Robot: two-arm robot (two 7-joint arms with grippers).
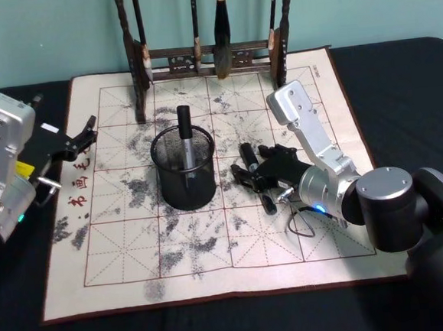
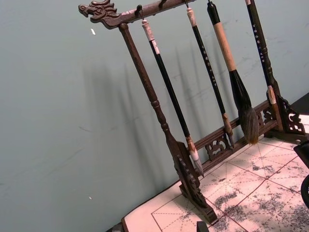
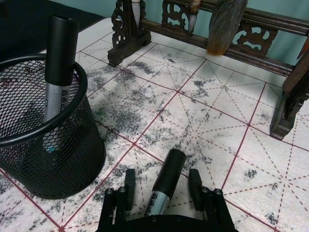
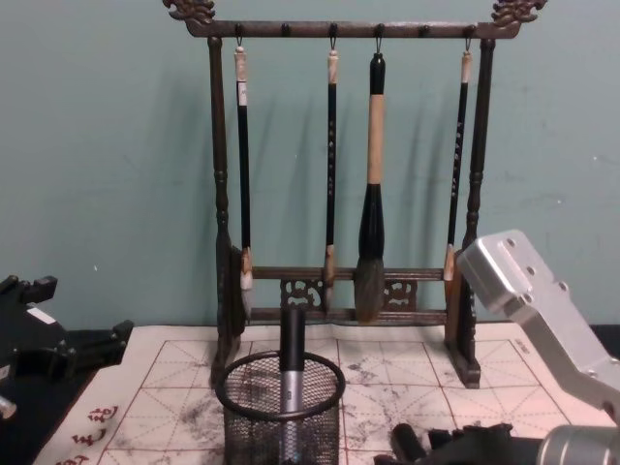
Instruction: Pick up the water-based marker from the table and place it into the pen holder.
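Looking at the right wrist view, you've got the right gripper (image 3: 162,174) low over the mat (image 3: 217,121) with its fingers (image 3: 194,183) spread apart, one on each side of the marker (image 3: 171,164). It's not clamped on anything yet; I can see mat on both sides of the barrel.

The marker is lying flat on the mat, just beside the holder (image 1: 185,191) on the robot's right. There's already another marker (image 1: 184,134) standing in that cup, cap up.

My guess on handling: it's a light, stiff plastic tube, nothing fragile, but round and smooth, so it'll want to roll or squirt out of a sloppy pinch. I'd close across the grey barrel just behind the black cap, about where the fingers sit now, and squeeze square to it.

Orientation: the long axis runs from the gripper's palm straight out toward the rack (image 1: 141,72), black cap at the far end and grey labelled barrel back near the palm. So you'll need to tip it upright before it goes in the cup — it's flat now.

The left gripper (image 1: 81,138) is parked off at the left edge of the mat, well away from all this.
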